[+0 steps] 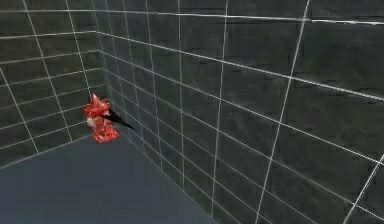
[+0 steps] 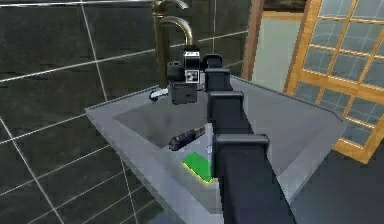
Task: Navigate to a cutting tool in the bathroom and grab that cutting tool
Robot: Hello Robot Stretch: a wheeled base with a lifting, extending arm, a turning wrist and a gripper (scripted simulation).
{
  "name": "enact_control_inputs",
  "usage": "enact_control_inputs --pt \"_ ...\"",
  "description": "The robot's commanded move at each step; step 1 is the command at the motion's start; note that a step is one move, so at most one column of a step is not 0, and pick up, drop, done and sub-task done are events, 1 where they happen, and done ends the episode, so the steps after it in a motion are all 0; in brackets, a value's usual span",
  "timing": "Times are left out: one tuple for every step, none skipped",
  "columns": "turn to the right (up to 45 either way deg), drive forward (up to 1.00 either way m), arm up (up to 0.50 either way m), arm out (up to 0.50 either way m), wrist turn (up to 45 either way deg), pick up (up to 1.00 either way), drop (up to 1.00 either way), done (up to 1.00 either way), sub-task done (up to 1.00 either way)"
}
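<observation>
In the arm side view my dark arm (image 2: pixel 235 130) reaches out over a grey sink (image 2: pixel 120 125) toward a brass faucet (image 2: pixel 168 30). The gripper (image 2: pixel 176 92) hangs just in front of the faucet's base, above the back of the basin. I cannot tell whether it holds anything. A small dark elongated thing (image 2: pixel 186 137) lies in the basin left of the arm; its shape is too small to name. A pale sliver (image 2: pixel 157 95) shows on the rim left of the gripper. A green block (image 2: pixel 200 165) rests near the sink's front edge.
Dark tiled walls meet in a corner in the forward view, with a red thing (image 1: pixel 99 118) on the grey floor (image 1: pixel 90 185) at their foot. At the arm side view's right stands a wooden door (image 2: pixel 345 70) with glass panes.
</observation>
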Motion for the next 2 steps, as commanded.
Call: enact_control_inputs --pt "0.0 0.0 -0.22 0.0 0.0 0.0 0.0 0.0 0.0" --pt "0.0 0.0 0.0 0.0 0.0 1.0 0.0 0.0 0.0"
